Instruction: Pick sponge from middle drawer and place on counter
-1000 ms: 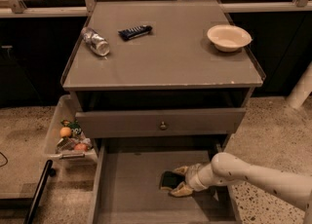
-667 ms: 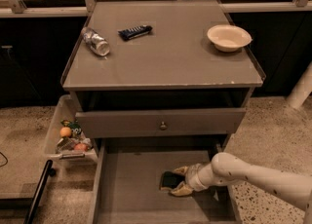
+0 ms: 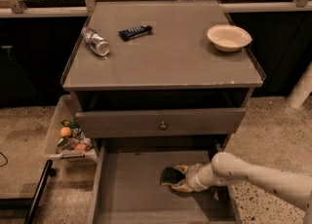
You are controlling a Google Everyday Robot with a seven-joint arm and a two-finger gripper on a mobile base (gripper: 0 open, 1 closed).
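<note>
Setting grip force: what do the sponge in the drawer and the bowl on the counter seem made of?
The sponge, at the gripper in the middle drawer, looks like soft foam with a dark matte scrub face. The bowl on the counter looks pale and matte with a thin rim, likely paper or plastic; ceramic can't be excluded.

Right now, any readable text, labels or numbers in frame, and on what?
No text is legible.
Print on the snack-bar wrapper on the counter: too blurred to read.
Label on the bottle: too blurred.
The end effector, at the sponge in the middle drawer: no markings visible.
</note>
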